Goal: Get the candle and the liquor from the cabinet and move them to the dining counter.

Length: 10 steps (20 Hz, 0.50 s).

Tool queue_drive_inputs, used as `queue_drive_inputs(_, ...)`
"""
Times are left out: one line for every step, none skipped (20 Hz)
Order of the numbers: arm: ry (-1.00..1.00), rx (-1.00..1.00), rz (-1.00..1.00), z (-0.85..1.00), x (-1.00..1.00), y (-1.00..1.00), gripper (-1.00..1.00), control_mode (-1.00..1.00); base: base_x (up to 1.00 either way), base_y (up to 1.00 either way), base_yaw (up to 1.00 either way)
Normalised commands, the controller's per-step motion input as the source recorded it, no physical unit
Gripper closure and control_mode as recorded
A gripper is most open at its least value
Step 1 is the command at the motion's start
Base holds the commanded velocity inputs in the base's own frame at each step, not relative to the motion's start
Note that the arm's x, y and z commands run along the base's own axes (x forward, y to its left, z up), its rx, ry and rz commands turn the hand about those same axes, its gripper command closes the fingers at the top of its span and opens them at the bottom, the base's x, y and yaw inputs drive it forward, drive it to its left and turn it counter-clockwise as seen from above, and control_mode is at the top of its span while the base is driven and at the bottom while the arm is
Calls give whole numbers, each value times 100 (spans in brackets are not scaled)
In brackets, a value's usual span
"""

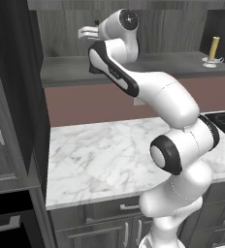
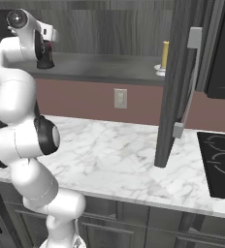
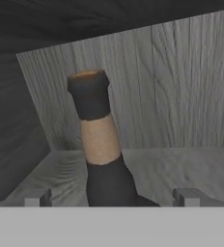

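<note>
The liquor (image 3: 100, 140) is a black bottle with a tan neck and a dark cap, standing on the cabinet shelf (image 3: 181, 164). It rises close in front of the hand, between the two fingertips (image 3: 186, 197) of my gripper (image 3: 111, 198). The jaws are open on either side of the bottle and do not touch it. From the right base view the liquor (image 2: 45, 57) is a dark shape just below the hand. The candle (image 1: 214, 47), a slim yellowish stick on a silvery base, stands far right on the same shelf, also seen as the candle (image 2: 165, 54). The dining counter is out of view.
The cabinet door (image 2: 175, 87) hangs open over the marble counter (image 1: 95, 155), its bar handle (image 2: 192, 77) facing right. A black cooktop (image 2: 221, 164) lies at the right end. A tall dark unit (image 1: 8, 97) walls the left side. A wall outlet (image 2: 120, 98) sits on the maroon backsplash.
</note>
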Motion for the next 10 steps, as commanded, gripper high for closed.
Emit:
queue_drive_inputs(0, 0, 1, 0, 11, 0, -100, -100, 0, 0, 0)
queue_drive_inputs(0, 0, 1, 0, 11, 1, -100, -100, 0, 0, 0)
queue_drive_inputs(0, 0, 1, 0, 11, 1, -100, -100, 0, 0, 0)
queue_drive_inputs(0, 0, 1, 0, 12, 2, -100, -100, 0, 0, 0)
queue_drive_inputs(0, 0, 1, 0, 11, 2, -100, -100, 0, 0, 0)
queue_drive_inputs(0, 0, 1, 0, 11, 2, -100, -100, 0, 0, 0)
queue_drive_inputs(0, 0, 1, 0, 12, 2, -100, -100, 0, 0, 0)
queue_drive_inputs(0, 0, 1, 0, 12, 3, -100, -100, 0, 0, 0)
queue_drive_inputs(0, 0, 1, -1, 14, 6, -100, -100, 0, 0, 0)
queue_drive_inputs(0, 0, 1, -2, 15, 7, -100, -100, 0, 0, 0)
